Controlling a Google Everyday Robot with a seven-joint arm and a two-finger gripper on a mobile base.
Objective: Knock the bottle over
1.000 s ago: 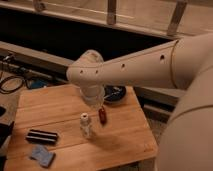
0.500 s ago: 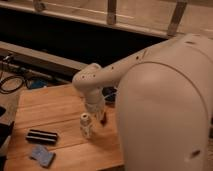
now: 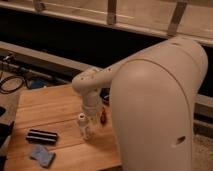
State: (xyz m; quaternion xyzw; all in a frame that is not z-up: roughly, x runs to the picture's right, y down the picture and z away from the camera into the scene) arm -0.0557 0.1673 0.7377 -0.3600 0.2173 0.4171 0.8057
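Observation:
The bottle [image 3: 85, 127] is small, slim and clear with a white cap. It leans to the left on the wooden table [image 3: 50, 112], near the middle. My gripper [image 3: 91, 113] hangs from the white arm [image 3: 150, 100], right beside the bottle's top on its right side; I cannot tell whether they touch. A small red object [image 3: 103, 116] sits just right of the gripper. The arm's large body fills the right half of the view and hides the right part of the table.
A black rectangular object [image 3: 41, 135] lies on the table's left front. A blue cloth [image 3: 42, 155] lies near the front edge. A dark object [image 3: 105, 95] shows behind the arm. Cables [image 3: 11, 82] lie off the table's left side.
The arm has swung further across the view and now covers more of the table's right side. The gripper has come down closer to the bottle. The bottle now leans to the left.

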